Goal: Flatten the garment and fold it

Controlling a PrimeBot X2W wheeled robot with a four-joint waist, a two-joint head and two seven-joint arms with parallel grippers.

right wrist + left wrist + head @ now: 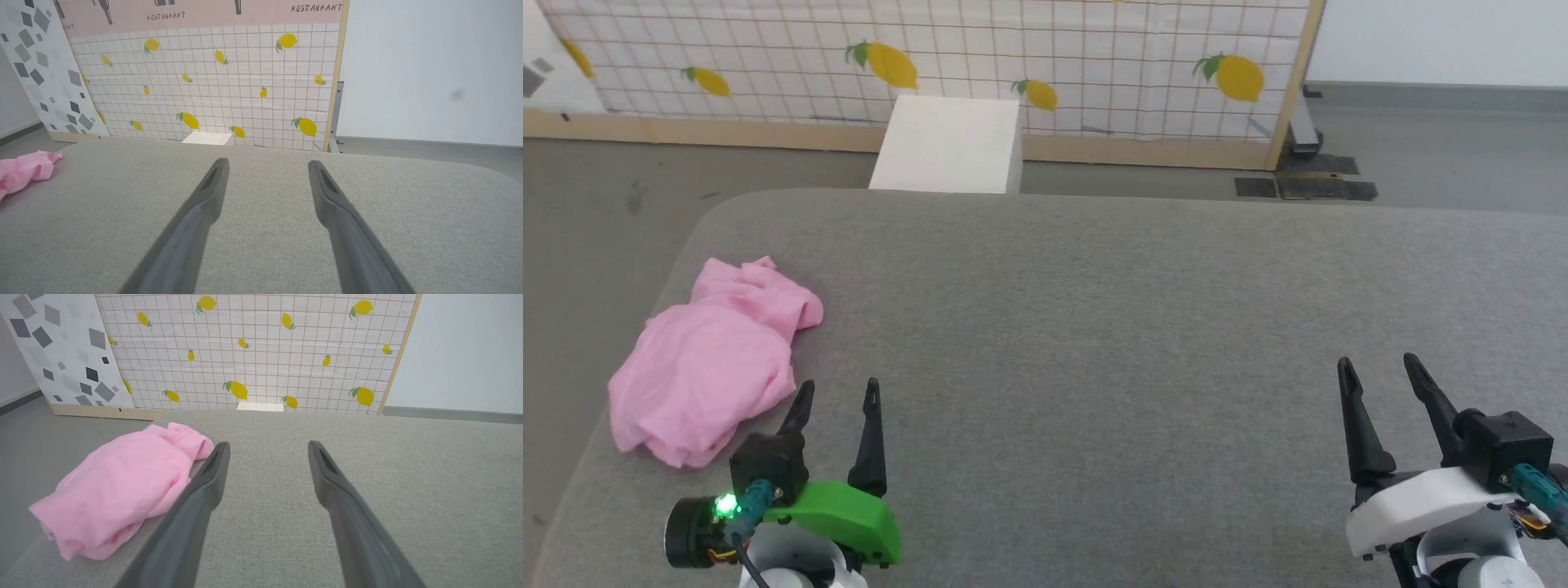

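A grey cloth-covered worktop (pixel 1094 327) with rounded corners takes up most of the scene, and grey floor (pixel 596 188) lies around it. Nearest the robot, the left jaws stand wide open and hold nothing, their dark fingers (pixel 870 433) pointing away over bare cloth at the lower left. The right jaws are spread just as wide and are also empty, with their fingers (pixel 1360 433) at the lower right, well apart from anything to grasp. Just beside the left fingers, on their outer side, lies the garment (pixel 707 363). It is a pink heap close to the worktop's left edge, bunched and lapped over itself, with deep wrinkles and no edge laid straight. The nearest finger does not touch the cloth. The right wrist view catches only a corner of the garment (pixel 24 171) far off to its left. Beyond the worktop a white box (pixel 947 143) stands on the floor against a gridded screen (pixel 1094 49) printed with lemons. By the look of it, no part of the task is done. The garment has not been picked up, spread or smoothed, so the grasping, the flattening and every fold are still to come, and the left arm is the better placed to begin.
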